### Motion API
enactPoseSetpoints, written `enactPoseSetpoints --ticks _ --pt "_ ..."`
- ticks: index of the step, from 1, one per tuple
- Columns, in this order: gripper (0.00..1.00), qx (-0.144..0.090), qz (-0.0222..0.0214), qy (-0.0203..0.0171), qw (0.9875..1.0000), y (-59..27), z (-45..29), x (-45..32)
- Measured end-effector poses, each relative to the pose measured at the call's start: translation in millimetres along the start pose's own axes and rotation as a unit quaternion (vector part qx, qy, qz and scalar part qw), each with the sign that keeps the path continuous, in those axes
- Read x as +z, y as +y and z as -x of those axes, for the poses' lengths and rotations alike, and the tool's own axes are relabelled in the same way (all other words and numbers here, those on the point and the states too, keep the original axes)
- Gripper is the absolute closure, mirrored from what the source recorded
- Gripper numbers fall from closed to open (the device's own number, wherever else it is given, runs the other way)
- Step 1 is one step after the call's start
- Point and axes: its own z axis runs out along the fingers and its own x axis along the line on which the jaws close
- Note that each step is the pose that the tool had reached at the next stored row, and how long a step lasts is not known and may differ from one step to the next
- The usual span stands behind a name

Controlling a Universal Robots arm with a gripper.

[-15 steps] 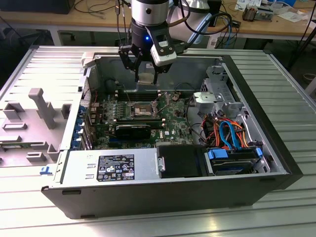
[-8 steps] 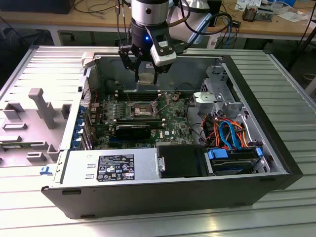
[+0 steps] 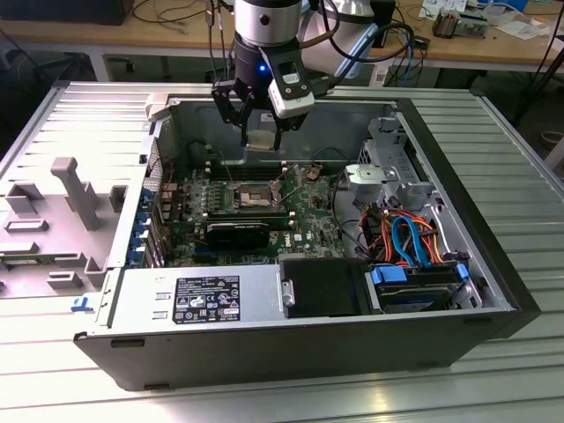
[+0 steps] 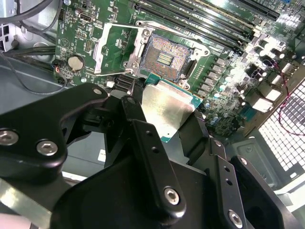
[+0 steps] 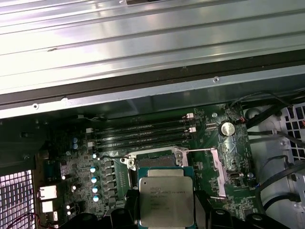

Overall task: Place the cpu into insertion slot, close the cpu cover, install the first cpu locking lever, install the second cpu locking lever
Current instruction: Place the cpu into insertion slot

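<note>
Silvery-tan cpu (image 4: 164,107) is sitting pinched between the gripper's (image 4: 164,117) black fingers (image 4: 139,121), which are clamping its opposite edges. In the ext. view we're seeing the gripper (image 3: 262,132) hanging over an open pc case (image 3: 493,203), w/ the cpu (image 3: 262,139) raised well above the green board (image 3: 308,207). The slot (image 3: 253,196) is lying lower down on that board, apart from the chip. In the second wrist view the slot (image 4: 164,59) is lying bare, its dark centre showing. The cpu is hovering near it but not in it. The cover (image 4: 101,57) is lying flipped open just beside the slot. In the first wrist view the cpu (image 5: 166,198) is overlapping part of the slot (image 5: 155,160), w/ long black memory slots (image 5: 143,133) running just beyond.
</note>
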Motion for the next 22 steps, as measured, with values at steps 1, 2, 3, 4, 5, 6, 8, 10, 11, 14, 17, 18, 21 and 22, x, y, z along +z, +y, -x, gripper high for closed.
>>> enactPoseSetpoints --ticks 1,2,3,4,5,6,8,10,11,14,17,18,21,22 --pt "0.45 0.000 0.0000 0.0000 1.0000 0.0 0.0 0.0" --pt "0.45 0.001 0.0000 -0.0001 1.0000 0.0 0.0 0.0" --pt "0.45 0.001 0.0000 -0.0001 1.0000 0.0 0.0 0.0" --pt "0.45 0.002 0.0001 -0.0002 1.0000 0.0 0.0 0.0" --pt "0.45 0.002 0.0000 -0.0002 1.0000 0.0 0.0 0.0" --pt "0.45 0.003 0.0001 -0.0003 1.0000 0.0 0.0 0.0" --pt "0.45 0.004 0.0001 -0.0004 1.0000 0.0 0.0 0.0" --pt "0.45 0.005 0.0001 -0.0004 1.0000 0.0 0.0 0.0" --pt "0.45 0.005 0.0001 -0.0005 1.0000 0.0 0.0 0.0" --pt "0.45 0.008 0.0002 -0.0007 1.0000 0.0 0.0 0.0" --pt "0.45 0.009 0.0002 -0.0008 1.0000 0.0 0.0 0.0" --pt "0.45 0.009 0.0002 -0.0009 1.0000 0.0 0.0 0.0" --pt "0.45 0.011 0.0002 -0.0010 0.9999 0.0 0.0 0.0" --pt "0.45 0.011 0.0002 -0.0010 0.9999 0.0 0.0 0.0"
